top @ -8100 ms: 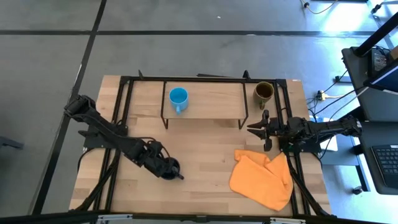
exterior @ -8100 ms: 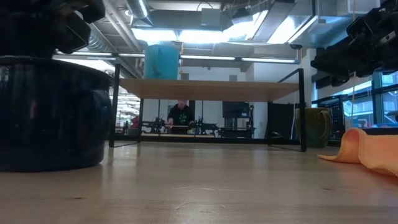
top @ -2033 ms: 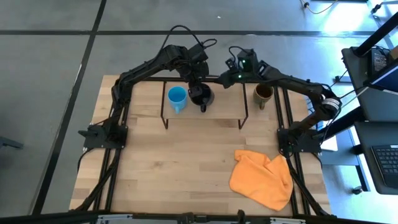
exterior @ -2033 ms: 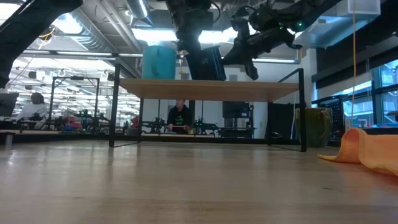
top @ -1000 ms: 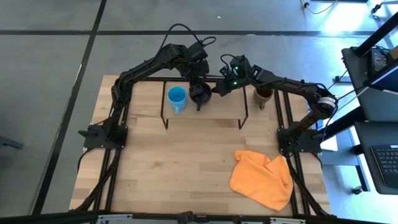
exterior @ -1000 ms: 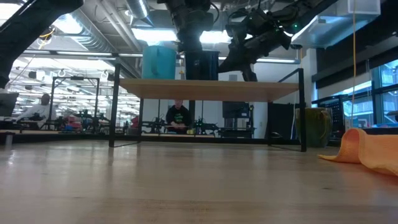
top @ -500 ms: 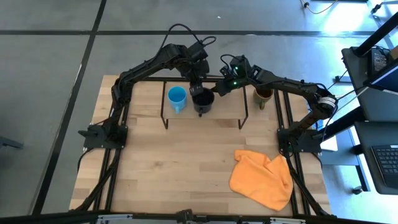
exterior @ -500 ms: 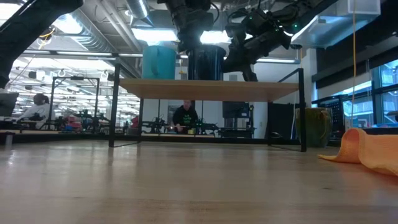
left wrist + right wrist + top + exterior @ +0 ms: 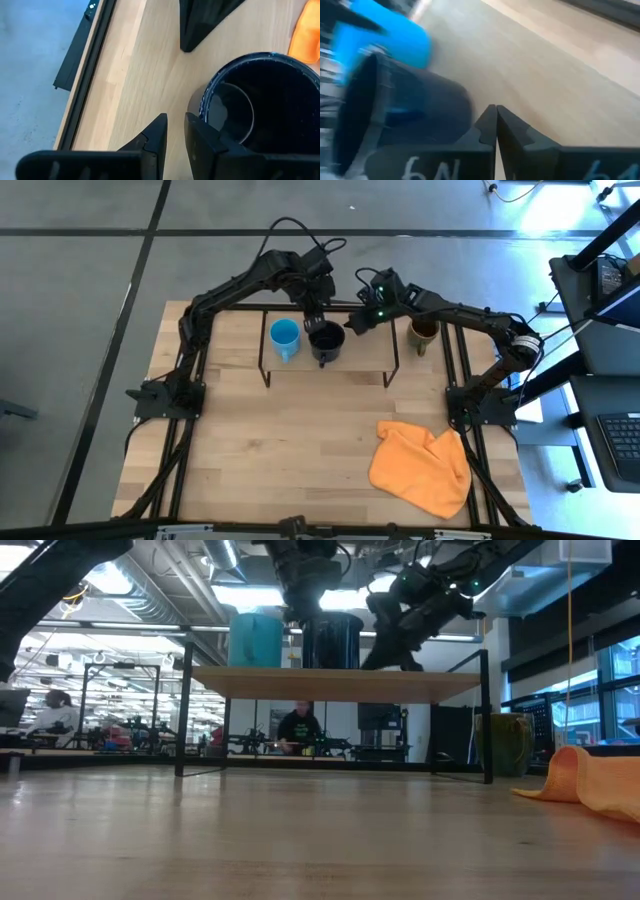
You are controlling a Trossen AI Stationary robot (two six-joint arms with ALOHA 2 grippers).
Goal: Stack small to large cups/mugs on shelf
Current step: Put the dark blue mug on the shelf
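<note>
- The left gripper (image 9: 320, 321) hangs over the back rim of the black mug (image 9: 326, 340); in the left wrist view its fingers (image 9: 200, 137) are nearly together with a thin gap, beside the mug's rim, not pinching it.
- The right gripper (image 9: 352, 323) has its fingers (image 9: 492, 122) pressed together, holding nothing, just beside the black mug's right side.
- The low view shows the black mug (image 9: 331, 640) standing upright on the shelf (image 9: 335, 683), close beside the light blue mug (image 9: 257, 639), which is nearer the shelf's left end.
- The high and low views show the olive-brown mug (image 9: 424, 330) on the bench (image 9: 300, 440) off the shelf's right end, near the bench's back right corner.
- The shelf's right half is bare; an orange cloth (image 9: 422, 468) lies near the bench's front right corner.
- White marks on the right gripper read like "6N".
</note>
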